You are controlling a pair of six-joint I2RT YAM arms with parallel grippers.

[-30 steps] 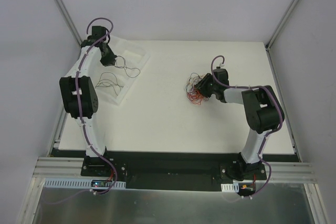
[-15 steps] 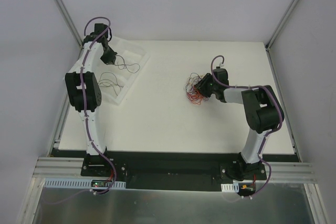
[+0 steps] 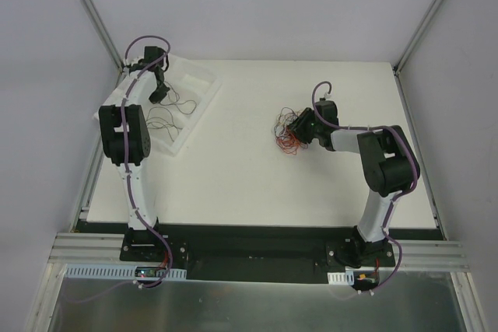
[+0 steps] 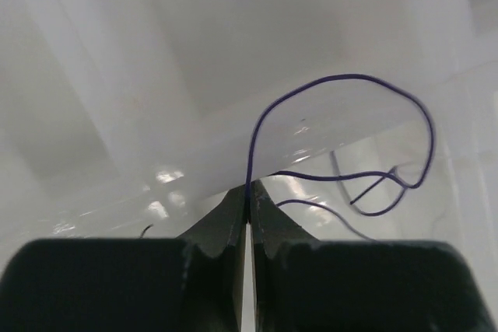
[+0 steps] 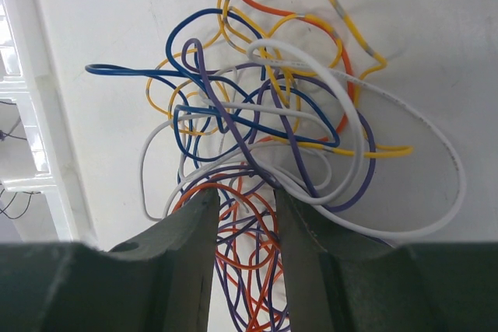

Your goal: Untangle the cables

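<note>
Purple wire (image 4: pixel 251 141) hung pinched in the closed left jaws above the tray (image 3: pixel 204 77); right jaws straddled the tangle (image 5: pixel 264 114) half-open. Release looked next.

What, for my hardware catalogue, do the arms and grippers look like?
The left arm and right arm share white links, bulky black joint housings and a purple hose running alongside. The left gripper and right gripper are matte black, each with two tapered fingers.
</note>
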